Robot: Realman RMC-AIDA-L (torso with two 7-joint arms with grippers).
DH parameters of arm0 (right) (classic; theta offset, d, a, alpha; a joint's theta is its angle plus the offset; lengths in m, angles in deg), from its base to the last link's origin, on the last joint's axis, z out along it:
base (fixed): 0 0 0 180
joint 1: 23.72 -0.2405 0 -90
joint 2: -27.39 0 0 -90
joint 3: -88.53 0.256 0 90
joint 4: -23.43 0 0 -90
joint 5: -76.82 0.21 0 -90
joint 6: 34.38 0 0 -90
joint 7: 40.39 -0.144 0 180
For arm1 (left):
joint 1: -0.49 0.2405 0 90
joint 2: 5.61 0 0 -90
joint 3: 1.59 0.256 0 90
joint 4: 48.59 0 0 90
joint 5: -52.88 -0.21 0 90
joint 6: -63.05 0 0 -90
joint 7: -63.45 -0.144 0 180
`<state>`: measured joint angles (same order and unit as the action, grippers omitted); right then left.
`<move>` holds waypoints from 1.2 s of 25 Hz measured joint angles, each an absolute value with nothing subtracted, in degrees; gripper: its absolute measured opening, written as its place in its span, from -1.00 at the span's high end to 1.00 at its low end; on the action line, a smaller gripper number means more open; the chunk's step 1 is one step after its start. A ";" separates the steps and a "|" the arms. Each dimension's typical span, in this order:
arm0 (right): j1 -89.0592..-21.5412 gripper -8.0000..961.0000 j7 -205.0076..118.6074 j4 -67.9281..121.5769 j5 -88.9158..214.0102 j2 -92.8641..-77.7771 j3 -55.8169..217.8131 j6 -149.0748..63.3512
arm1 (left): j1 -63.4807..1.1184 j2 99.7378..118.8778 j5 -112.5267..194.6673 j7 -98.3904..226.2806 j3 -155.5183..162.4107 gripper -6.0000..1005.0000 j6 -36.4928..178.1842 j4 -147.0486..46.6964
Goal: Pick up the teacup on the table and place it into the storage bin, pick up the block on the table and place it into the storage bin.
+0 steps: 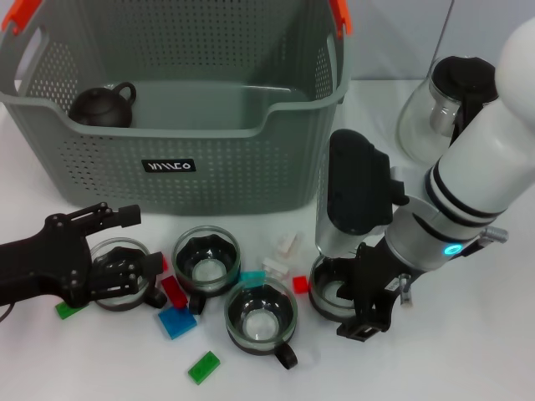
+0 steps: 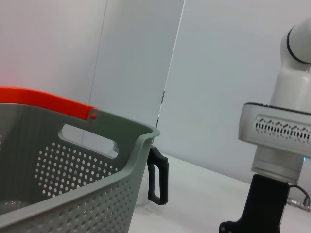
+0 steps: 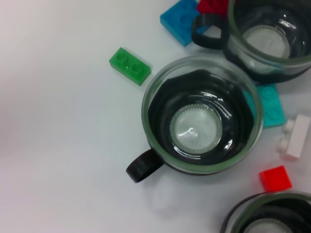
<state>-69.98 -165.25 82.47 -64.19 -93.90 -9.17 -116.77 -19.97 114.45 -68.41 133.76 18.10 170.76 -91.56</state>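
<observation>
The grey-green storage bin [image 1: 209,180] stands at the back, and its rim [image 2: 112,145] shows in the left half of the left wrist view. Several glass teacups stand in front of it: one far left [image 1: 115,294], two in the middle [image 1: 206,261] [image 1: 261,316], one on the right [image 1: 333,294]. My left gripper [image 1: 146,242] is open over the far-left teacup, one finger lying across it. My right gripper [image 1: 364,305] is down at the right teacup's rim. The right wrist view shows the middle teacup [image 3: 201,121]. Loose blocks lie around: green [image 1: 203,367], blue [image 1: 176,321], red [image 1: 300,284].
A dark teapot [image 1: 102,106] sits inside the bin. A glass teapot with a black lid [image 1: 435,109] stands at the back right, close behind my right arm. More blocks lie between the cups: teal [image 1: 252,278], white [image 1: 287,244], red [image 1: 67,309].
</observation>
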 joint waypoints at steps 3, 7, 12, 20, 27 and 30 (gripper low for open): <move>-69.62 -0.09 -165.68 82.28 -64.11 -93.90 -10.63 -115.88 | -19.97 114.47 -68.41 133.76 18.09 -0.68 170.74 -91.50; -69.37 0.13 -165.73 82.23 -64.01 -93.89 -11.29 -116.13 | -19.98 114.53 -68.41 133.76 18.10 -0.68 170.71 -91.41; -68.66 0.35 -165.85 83.49 -63.48 -93.61 -9.94 -116.97 | -19.99 114.62 -68.40 133.76 18.10 -0.68 170.71 -91.38; -67.86 0.71 -165.47 87.31 -63.30 -93.28 -4.91 -123.34 | -19.95 114.63 -68.41 133.76 18.10 -0.68 170.71 -91.39; -65.82 0.88 -163.19 99.61 -59.55 -92.75 14.33 -138.58 | -19.83 114.63 -68.44 133.76 18.10 -0.68 170.54 -91.39; -65.14 0.88 -159.77 101.81 -50.13 -92.76 24.64 -143.15 | -19.82 114.62 -68.42 133.76 18.10 -0.68 169.87 -91.39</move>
<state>-65.14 -159.77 101.81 -50.13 -92.76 24.64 -143.15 -19.82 114.62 -68.42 133.76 18.10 169.87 -91.39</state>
